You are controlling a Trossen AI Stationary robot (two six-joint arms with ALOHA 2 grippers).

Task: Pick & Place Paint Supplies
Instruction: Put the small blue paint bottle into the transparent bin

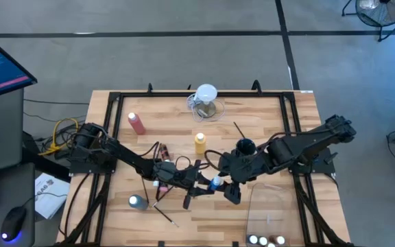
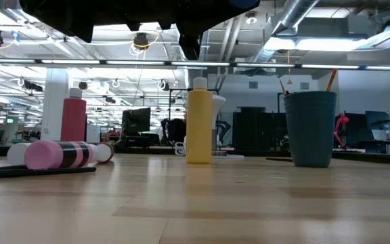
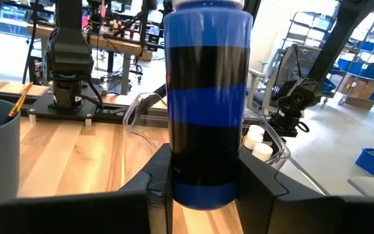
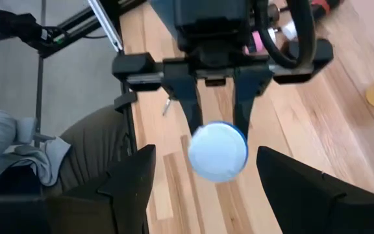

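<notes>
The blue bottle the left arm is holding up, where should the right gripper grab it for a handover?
Probably the upper body just under the white cap. The left gripper already clamps the blue bottle's lower end, so only the top half is free. The right gripper stands open facing the cap; coming cap-first suits the round, straight sides.

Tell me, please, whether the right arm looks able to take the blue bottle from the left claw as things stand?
Probably yes. The left claw holds the blue bottle by its lower end, leaving the white cap end bare, and the right claw is open with a finger on either side of it, nothing between.
</notes>
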